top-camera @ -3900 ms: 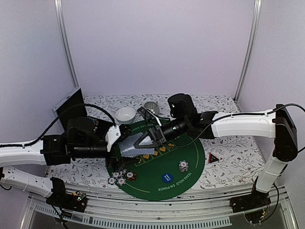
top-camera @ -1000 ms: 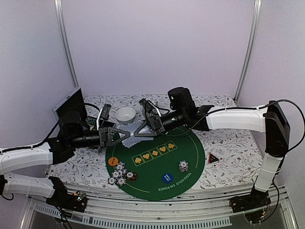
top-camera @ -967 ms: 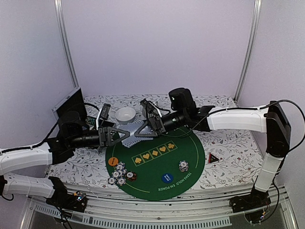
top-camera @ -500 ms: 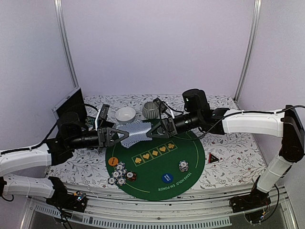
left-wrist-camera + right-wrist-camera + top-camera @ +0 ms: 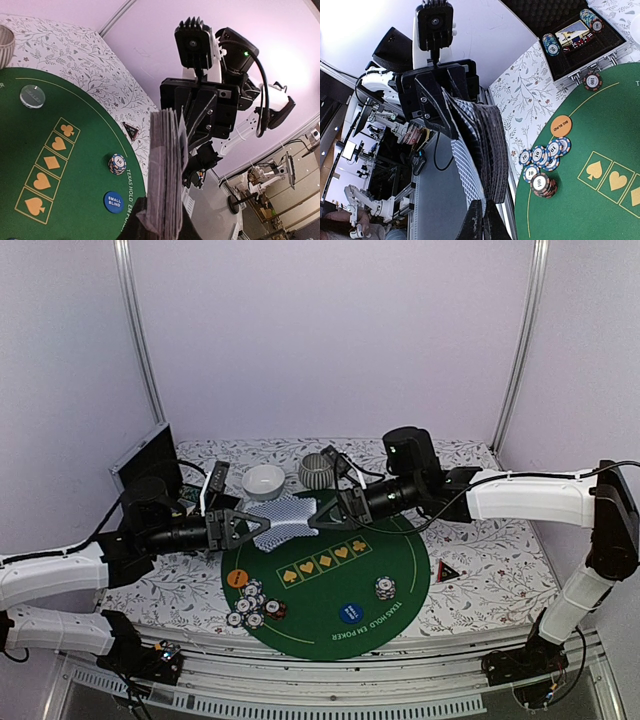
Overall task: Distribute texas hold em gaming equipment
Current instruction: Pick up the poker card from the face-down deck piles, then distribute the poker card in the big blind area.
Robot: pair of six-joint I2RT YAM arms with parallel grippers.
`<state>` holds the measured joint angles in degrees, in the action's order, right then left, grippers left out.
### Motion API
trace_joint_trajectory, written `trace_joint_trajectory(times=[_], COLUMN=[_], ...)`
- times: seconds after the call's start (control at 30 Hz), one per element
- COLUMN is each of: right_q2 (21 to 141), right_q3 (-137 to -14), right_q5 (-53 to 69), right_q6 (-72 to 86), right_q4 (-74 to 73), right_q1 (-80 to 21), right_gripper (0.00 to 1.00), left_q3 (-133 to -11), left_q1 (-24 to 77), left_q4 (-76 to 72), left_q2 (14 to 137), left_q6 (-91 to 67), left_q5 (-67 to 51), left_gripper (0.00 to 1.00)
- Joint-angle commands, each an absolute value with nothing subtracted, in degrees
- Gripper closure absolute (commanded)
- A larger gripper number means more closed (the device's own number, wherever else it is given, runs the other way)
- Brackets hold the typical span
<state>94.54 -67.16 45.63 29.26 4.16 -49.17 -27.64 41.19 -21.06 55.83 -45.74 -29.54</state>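
Observation:
A stack of grey-blue-backed playing cards [image 5: 283, 512] hangs above the far edge of the green mat [image 5: 330, 625], my left gripper [image 5: 243, 526] shut on its left end. In the left wrist view the stack [image 5: 167, 170] stands edge-on between my fingers. My right gripper [image 5: 322, 519] faces it from the right, shut on the edge of one card [image 5: 467, 170] that peels off the stack [image 5: 490, 145]. On the mat lie striped poker chips [image 5: 250, 605], a chip stack [image 5: 385, 588], an orange button [image 5: 236, 578] and a blue button [image 5: 349, 613]. A red-black triangle [image 5: 449, 571] lies right of the mat.
A white bowl [image 5: 263, 480] and a striped grey bowl [image 5: 318, 471] stand behind the mat. An open black case [image 5: 148, 465] with more chips [image 5: 549, 44] sits at the back left. A pale disc [image 5: 33, 95] lies near the mat's far edge.
The right gripper drew back to the right from over the stack, uncovering the grey bowl, then shut on one card's edge. The left gripper moved and shut on the stack.

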Motion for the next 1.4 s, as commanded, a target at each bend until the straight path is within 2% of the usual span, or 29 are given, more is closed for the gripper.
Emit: trace_joint_trajectory(times=[0.0,0.17,0.57,0.63,0.7,0.77,1.0,1.1,1.23,1.37], right_q2=[93.55,93.82,93.49,93.12,92.55,91.35,82.77,79.58,78.82,81.45], right_q3=[-66.73,-66.90,-66.95,-66.99,-66.90,-66.49,-62.50,-61.48,-61.67,-64.44], right_q5=[45.73,45.11,44.43,44.09,43.53,42.44,37.52,31.52,25.39,25.40], right_q6=[29.74,29.83,29.24,28.88,28.43,27.94,25.67,23.95,21.39,16.72], right_q4=[4.73,4.75,3.05,2.38,1.28,-0.04,-7.48,-15.11,-24.38,-32.49], right_q1=[-48.27,-48.26,-48.17,-48.00,-47.65,-47.02,-41.08,-37.96,-36.92,-36.96], right_gripper=[0.98,0.98,0.98,0.98,0.98,0.98,0.98,0.98,0.98,0.98], left_q3=[-25.20,-24.57,-23.63,-23.65,-23.85,-24.33,-27.16,-30.06,-35.99,-42.62], left_q1=[41.13,41.05,41.12,41.13,41.12,41.12,38.70,36.38,32.69,28.58], left_q4=[-26.32,-28.91,-28.15,-27.74,-26.43,-23.95,-10.25,-4.57,3.46,5.86], left_q2=[54.70,54.46,52.83,52.66,52.28,51.56,48.53,47.66,49.02,53.52], left_q6=[-47.52,-48.56,-48.48,-48.33,-47.88,-47.02,-43.04,-40.30,-34.75,-30.71], left_q5=[-32.03,-33.13,-32.17,-32.08,-31.28,-29.82,-20.98,-18.90,-14.46,-15.42], left_gripper=[0.90,0.85,0.85,0.87,0.94,1.00,1.00,1.00,1.00,1.00])
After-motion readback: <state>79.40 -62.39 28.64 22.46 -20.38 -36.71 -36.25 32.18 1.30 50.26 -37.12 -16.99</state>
